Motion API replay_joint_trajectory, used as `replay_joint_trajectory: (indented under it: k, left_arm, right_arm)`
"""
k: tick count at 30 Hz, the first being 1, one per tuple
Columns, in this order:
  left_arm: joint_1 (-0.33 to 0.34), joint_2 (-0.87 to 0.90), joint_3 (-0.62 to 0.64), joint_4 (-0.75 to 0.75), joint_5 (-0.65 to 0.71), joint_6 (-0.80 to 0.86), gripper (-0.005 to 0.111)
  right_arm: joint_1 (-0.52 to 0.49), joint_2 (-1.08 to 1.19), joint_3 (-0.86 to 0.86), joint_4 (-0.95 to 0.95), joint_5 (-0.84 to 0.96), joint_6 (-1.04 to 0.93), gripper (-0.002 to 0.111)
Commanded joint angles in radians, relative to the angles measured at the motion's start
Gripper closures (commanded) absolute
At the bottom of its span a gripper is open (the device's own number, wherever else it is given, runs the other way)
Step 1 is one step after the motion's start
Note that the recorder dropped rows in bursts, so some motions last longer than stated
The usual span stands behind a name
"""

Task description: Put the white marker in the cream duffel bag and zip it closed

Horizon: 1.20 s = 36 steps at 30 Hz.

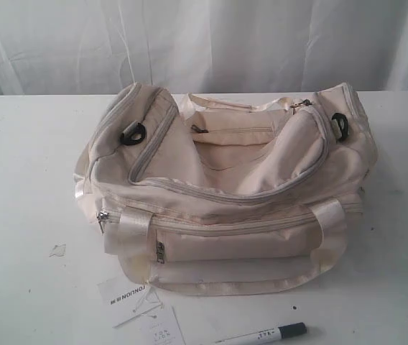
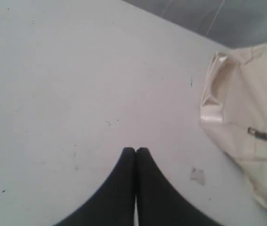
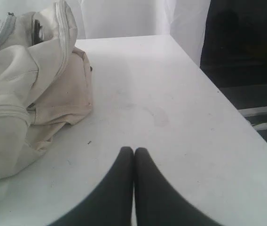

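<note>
The table [image 1: 24, 165] is white and carries everything; both of my pairs of jaws hang over bare patches of it. The cream duffel bag [image 1: 225, 187] sits between them, off to the inner side of my left jaws and off to the inner side of my right jaws, touching neither. Its main zip [image 1: 218, 195] lies undone and the top gapes, so the mouth [image 1: 233, 144] is ready to take something in. The paper hang tags [image 1: 128, 295] lie on the table beside the bag's front pocket, out of reach of both jaws. The white marker [image 1: 265, 335] rests flat on the table just off that same front side, dark cap on, well apart from my left jaws and my right jaws; neither wrist view catches it. My left jaws are closed tip to tip on nothing, and my right jaws are the same. By my reckoning nothing of the task is done: the marker is not yet picked up or dropped inside, and the zip is not yet drawn shut.
</note>
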Motion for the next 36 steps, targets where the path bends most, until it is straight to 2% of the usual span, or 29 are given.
replay_joint_trajectory:
  k: [1,4,6,11,13,15,17,19,22,26,29,31,33,36]
  left_arm:
    - [0.002,-0.002,0.002,-0.019,-0.242,-0.064,0.107]
    - [0.002,-0.002,0.002,-0.024,-0.599,-0.017,0.107]
    - [0.002,0.012,-0.021,-0.107,-0.733,0.134,0.107]
    - [0.002,0.115,-0.222,-0.475,-0.744,0.603,0.107]
    - [0.002,0.198,-0.317,-0.522,-0.745,0.717,0.107]
    - [0.002,0.294,-0.408,-0.502,-0.716,0.790,0.107]
    - [0.002,0.382,-0.499,-0.468,-0.616,0.787,0.107]
    - [0.002,0.474,-0.618,-0.373,-0.389,0.758,0.107]
    - [0.002,0.596,-0.801,-0.240,0.026,0.740,0.107]
    - [0.002,0.749,-1.009,-0.249,0.384,0.773,0.107]
    - [0.002,0.850,-1.129,-0.377,0.656,0.846,0.107]
    - [0.002,0.920,-1.180,-0.526,0.789,0.961,0.107]
    - [0.002,0.988,-1.196,-0.726,0.857,1.131,0.107]
    - [0.002,1.082,-1.196,-1.026,0.910,1.382,0.107]
  right_arm:
    - [0.003,-0.005,0.005,0.000,-0.004,0.003,0.108]
    - [0.003,-0.005,0.005,0.000,-0.004,0.003,0.108]
    - [0.003,-0.005,0.005,0.000,-0.004,0.003,0.108]
    - [0.003,-0.005,0.005,0.000,-0.004,0.003,0.108]
    - [0.003,-0.005,0.005,0.000,-0.004,0.003,0.108]
    - [0.003,-0.005,0.005,0.000,-0.004,0.003,0.108]
    - [0.003,-0.005,0.005,-0.009,-0.007,-0.006,0.108]
    - [0.003,-0.005,0.005,-0.031,-0.021,-0.035,0.108]
    - [0.003,-0.005,0.005,-0.031,-0.067,-0.098,0.108]
    - [0.003,-0.005,0.005,-0.013,-0.221,-0.020,0.108]
    - [0.003,-0.005,0.005,0.007,-0.386,0.065,0.108]
    - [0.001,-0.005,0.005,0.005,-0.522,0.063,0.108]
    - [0.001,-0.005,0.005,0.005,-0.625,0.061,0.108]
    - [0.001,-0.005,0.005,0.005,-0.682,0.075,0.108]
